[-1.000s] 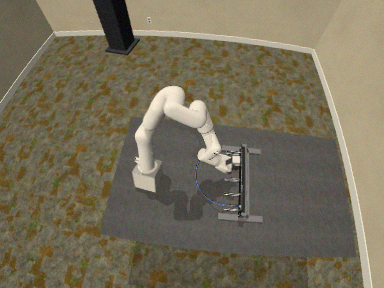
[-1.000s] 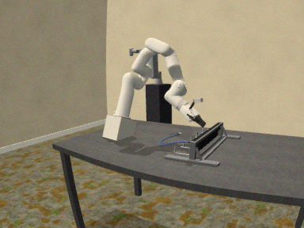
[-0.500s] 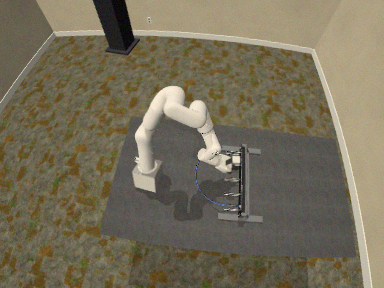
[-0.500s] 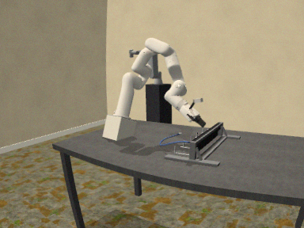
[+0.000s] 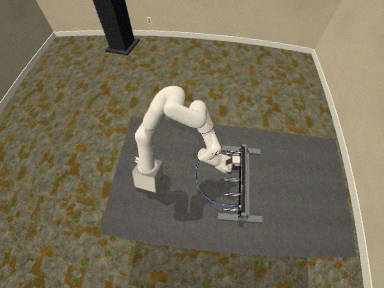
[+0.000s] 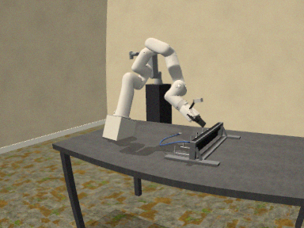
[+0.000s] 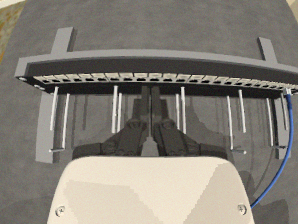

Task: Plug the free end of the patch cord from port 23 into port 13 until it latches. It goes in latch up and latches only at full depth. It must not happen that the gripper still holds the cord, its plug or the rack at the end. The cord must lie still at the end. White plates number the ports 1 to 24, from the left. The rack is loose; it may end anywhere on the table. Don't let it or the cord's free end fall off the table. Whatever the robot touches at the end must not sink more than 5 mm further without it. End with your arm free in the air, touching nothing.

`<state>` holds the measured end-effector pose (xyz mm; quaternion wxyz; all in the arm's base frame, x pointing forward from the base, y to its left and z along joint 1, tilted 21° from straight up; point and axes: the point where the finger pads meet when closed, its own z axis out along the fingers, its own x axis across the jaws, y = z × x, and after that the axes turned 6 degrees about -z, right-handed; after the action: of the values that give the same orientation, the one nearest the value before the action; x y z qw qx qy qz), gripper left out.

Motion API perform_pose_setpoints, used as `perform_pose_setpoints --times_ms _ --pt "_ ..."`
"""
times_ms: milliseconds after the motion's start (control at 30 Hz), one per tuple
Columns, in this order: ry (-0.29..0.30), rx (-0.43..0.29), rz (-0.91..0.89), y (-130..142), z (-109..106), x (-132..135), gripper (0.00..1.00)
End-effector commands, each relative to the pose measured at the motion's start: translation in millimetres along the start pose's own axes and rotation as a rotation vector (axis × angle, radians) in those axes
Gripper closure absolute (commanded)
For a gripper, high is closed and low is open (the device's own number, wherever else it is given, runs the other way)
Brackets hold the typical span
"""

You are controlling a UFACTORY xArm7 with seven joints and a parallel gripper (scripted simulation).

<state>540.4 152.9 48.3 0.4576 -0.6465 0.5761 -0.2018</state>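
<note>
The patch panel rack (image 5: 244,186) (image 6: 210,137) (image 7: 153,60) stands on the grey table (image 5: 300,200) (image 6: 257,166) (image 7: 153,3), with its row of ports facing my arm. A blue patch cord (image 5: 196,177) (image 6: 170,138) (image 7: 269,185) runs from a port near the rack's right end in the wrist view and loops back over the table toward my arm. Its free end (image 6: 180,133) lies on the table, apart from my fingers. My gripper (image 5: 239,160) (image 6: 203,123) (image 7: 149,97) is shut and empty, close in front of the middle of the port row.
Thin cable-management bars (image 7: 116,108) stick out from the rack's front toward me. The rack's feet (image 5: 240,218) (image 6: 191,160) rest flat on the table. My arm's base (image 5: 146,177) (image 6: 119,127) stands at the table's left. A black pillar (image 5: 117,25) (image 6: 158,103) stands behind the table.
</note>
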Motion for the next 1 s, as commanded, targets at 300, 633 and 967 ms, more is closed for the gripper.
perform_pose_setpoints --times_ms 300,633,967 --pt "0.001 0.004 0.000 -2 0 1 1.00" --pt "0.001 0.004 0.000 -2 -33 1 1.00" --pt "0.001 0.004 0.000 -2 -104 1 1.00"
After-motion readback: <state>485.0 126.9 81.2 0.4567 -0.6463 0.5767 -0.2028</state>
